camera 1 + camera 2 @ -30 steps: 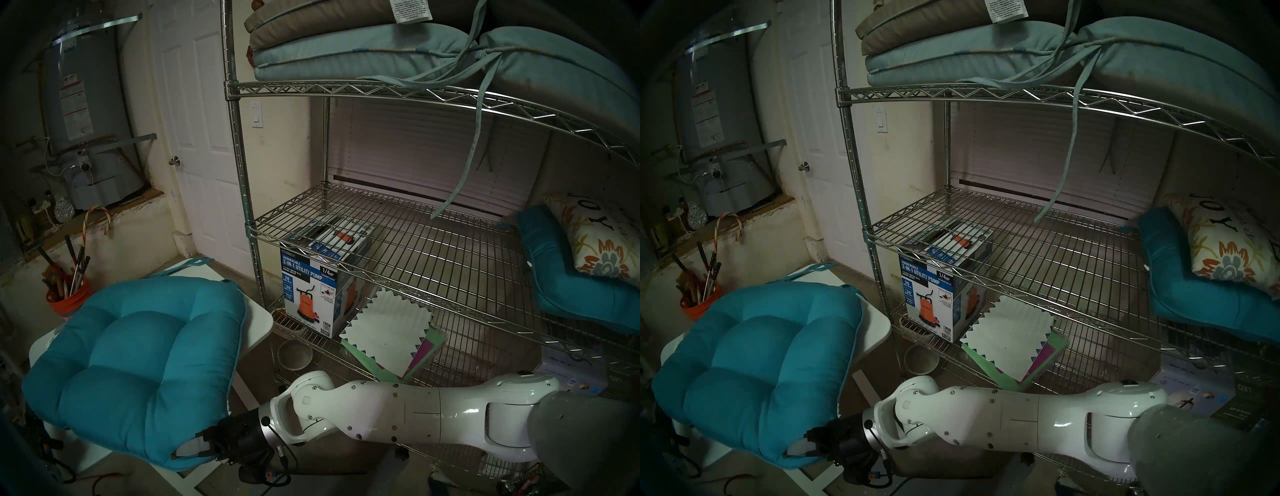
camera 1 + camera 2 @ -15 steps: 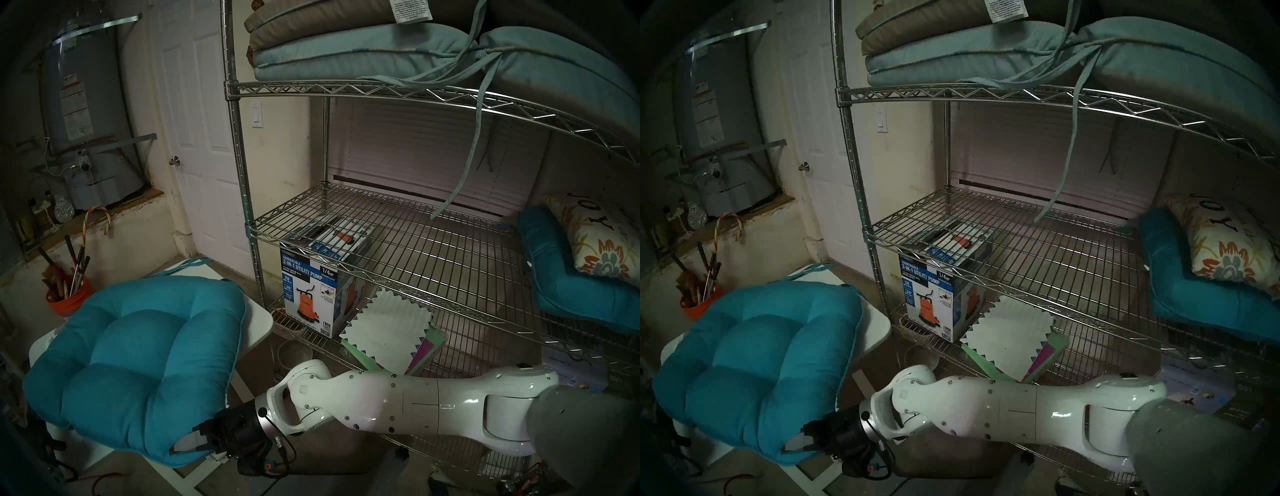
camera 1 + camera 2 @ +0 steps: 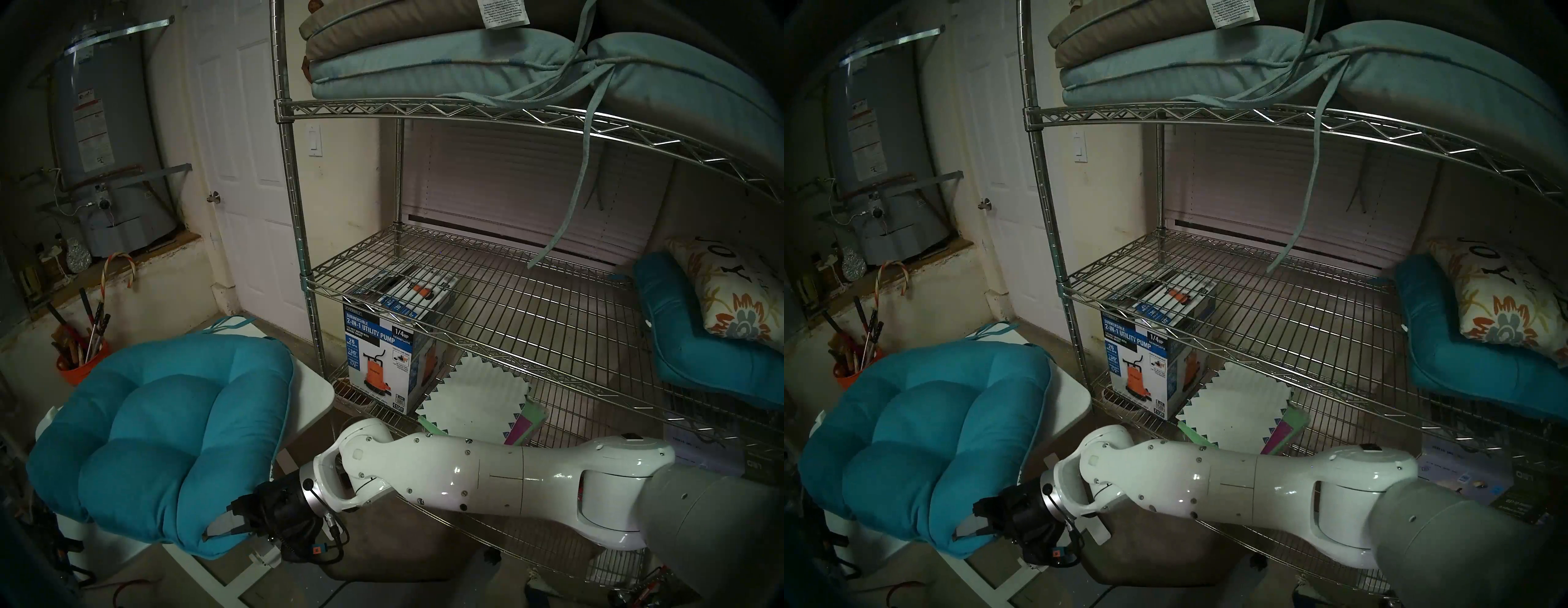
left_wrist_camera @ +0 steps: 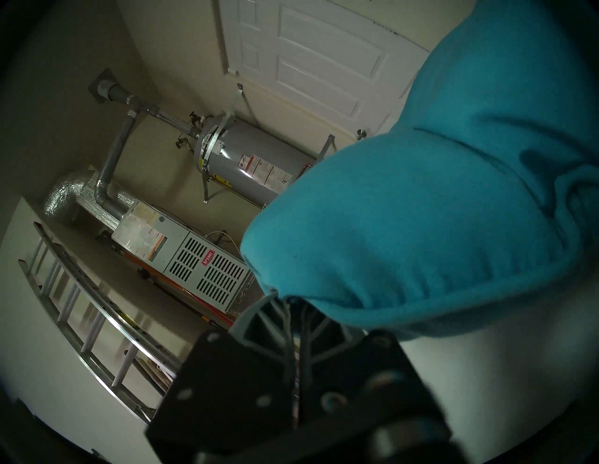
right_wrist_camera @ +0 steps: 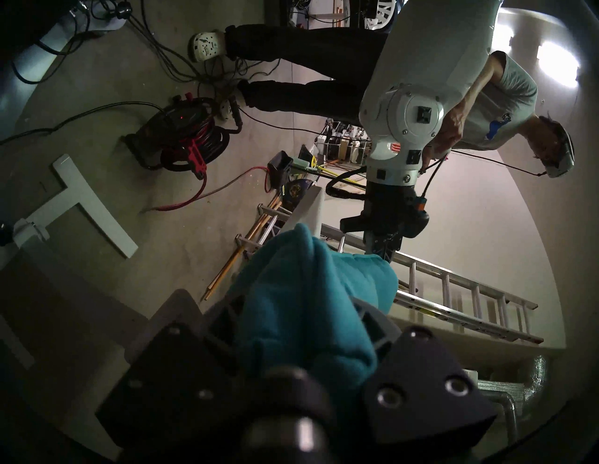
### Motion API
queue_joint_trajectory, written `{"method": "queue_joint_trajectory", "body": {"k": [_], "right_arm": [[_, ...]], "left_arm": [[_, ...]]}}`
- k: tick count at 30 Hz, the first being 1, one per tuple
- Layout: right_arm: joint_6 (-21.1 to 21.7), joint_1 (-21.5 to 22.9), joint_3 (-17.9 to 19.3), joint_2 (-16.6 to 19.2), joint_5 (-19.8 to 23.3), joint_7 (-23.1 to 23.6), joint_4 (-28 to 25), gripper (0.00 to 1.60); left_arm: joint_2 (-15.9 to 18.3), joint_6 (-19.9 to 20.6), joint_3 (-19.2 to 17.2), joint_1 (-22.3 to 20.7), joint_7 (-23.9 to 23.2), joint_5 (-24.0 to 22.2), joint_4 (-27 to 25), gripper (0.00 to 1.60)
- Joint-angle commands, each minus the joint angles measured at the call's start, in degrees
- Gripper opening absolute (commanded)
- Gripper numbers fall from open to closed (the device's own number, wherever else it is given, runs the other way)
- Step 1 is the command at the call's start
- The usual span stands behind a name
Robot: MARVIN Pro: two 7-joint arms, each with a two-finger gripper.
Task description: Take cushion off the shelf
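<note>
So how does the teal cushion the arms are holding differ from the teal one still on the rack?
The held cushion is off the shelf, over the white table, spread open with its tufting showing; the right gripper is shut on one corner. The other teal cushion lies on the rack's middle tier, bent into an L, with a floral pillow resting in it. Both share the same teal colour.

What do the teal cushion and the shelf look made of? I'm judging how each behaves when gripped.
The cushion: matte woven fabric over soft stuffing, probably; it is tufted into puffy sections and bunches between the right gripper fingers. The shelf: shiny chromed metal wire, judging by its bright glints and thin grid.
</note>
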Motion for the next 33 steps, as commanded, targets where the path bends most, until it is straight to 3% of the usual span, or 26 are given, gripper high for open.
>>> {"method": "queue_joint_trajectory", "body": {"k": [1, 6, 19, 30, 32, 33], "right_arm": [[0.3, 2.7, 2.1, -5.6, 0.8, 0.5, -0.8, 0.00], [-0.2, 3.4, 2.4, -8.2, 0.8, 1.3, 1.7, 0.00], [-1.3, 5.9, 3.5, -10.3, 1.2, 3.0, 4.1, 0.00], [-2.4, 9.1, 4.9, -12.2, 1.4, 4.6, 6.4, 0.00], [-2.7, 9.5, 5.0, -13.9, 1.3, 5.0, 7.9, 0.00], [-2.7, 9.8, 5.0, -12.7, 1.4, 5.0, 6.6, 0.00]], "left_arm": [[-1.6, -2.2, -0.3, 2.6, -0.1, -0.4, -3.1, 0.00], [-3.6, -3.3, 0.1, 4.2, -0.2, -0.5, -4.6, 0.00], [-8.3, -5.6, 2.1, 7.2, -0.5, -0.6, -7.8, 0.00], [-10.3, -5.9, 2.7, 8.3, -0.7, -0.7, -9.6, 0.00], [-10.4, -5.7, 2.8, 8.3, -0.8, -0.7, -9.8, 0.00], [-10.4, -5.6, 2.8, 8.2, -0.8, -0.7, -9.7, 0.00]]}}
